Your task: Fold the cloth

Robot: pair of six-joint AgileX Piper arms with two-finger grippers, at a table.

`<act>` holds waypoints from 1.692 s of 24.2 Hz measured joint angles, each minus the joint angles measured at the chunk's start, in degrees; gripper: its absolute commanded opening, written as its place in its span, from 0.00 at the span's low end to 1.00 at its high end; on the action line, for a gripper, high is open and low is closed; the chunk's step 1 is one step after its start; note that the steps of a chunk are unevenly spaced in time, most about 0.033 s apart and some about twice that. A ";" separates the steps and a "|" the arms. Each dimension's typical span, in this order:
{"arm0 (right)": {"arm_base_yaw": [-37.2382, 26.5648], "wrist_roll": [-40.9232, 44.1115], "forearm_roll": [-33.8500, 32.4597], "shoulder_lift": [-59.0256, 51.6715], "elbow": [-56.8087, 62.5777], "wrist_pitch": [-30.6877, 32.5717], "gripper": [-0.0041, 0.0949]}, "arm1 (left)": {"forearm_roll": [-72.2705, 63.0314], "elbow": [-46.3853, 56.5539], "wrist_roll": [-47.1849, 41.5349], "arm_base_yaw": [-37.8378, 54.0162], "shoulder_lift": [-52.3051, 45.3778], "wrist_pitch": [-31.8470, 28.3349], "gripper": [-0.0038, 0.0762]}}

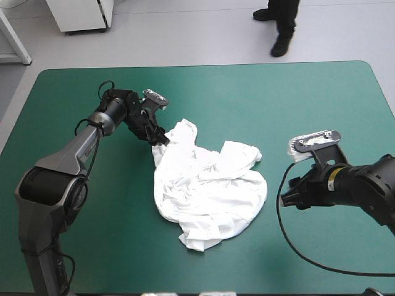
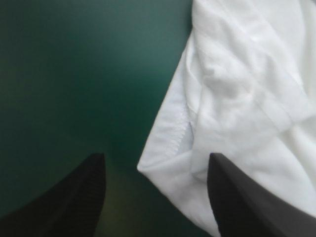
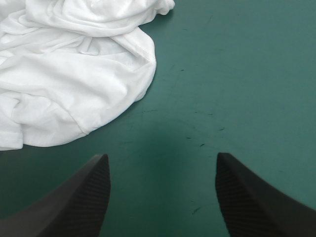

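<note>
T-shirt (image 1: 210,185) is a crumpled heap mid-table (image 1: 296,105). Left hand (image 2: 155,158), fingers apart, straddles its far-left hem corner, probably lined up to pinch. Right hand (image 3: 160,158), also spread, empty, hovers over bare table just right of the heap.

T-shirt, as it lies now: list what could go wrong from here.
The left gripper is open at a hemmed corner of the crumpled T-shirt. Shutting there may pinch several layers, or catch only the hem's tip and slip off.
The right gripper is open over bare teal-green cover, apart from the cloth. A one-sided lift would likely drag the heap rather than spread it.
</note>
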 measured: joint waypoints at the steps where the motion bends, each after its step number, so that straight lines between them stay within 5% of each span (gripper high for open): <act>1: 0.00 -0.21 0.44 0.00 0.05 0.00 0.63 | 0.46 -0.43 -0.12 0.00 1.38 -0.07 0.60; 5: 0.00 -0.92 2.08 0.00 0.11 0.00 0.63 | -0.23 -1.65 -0.20 0.39 3.25 0.76 0.54; 11: 0.00 -1.13 3.91 0.52 7.62 -0.14 0.63 | -3.86 -2.66 0.04 0.71 4.75 2.21 0.04; 28: 0.00 -0.70 5.02 26.61 9.60 -20.77 0.63 | -5.77 -2.84 -0.43 0.88 5.21 2.69 0.04; 41: -4.13 -3.21 8.02 36.98 5.27 -22.89 0.58 | -6.03 -2.84 -0.20 0.92 5.30 2.76 0.04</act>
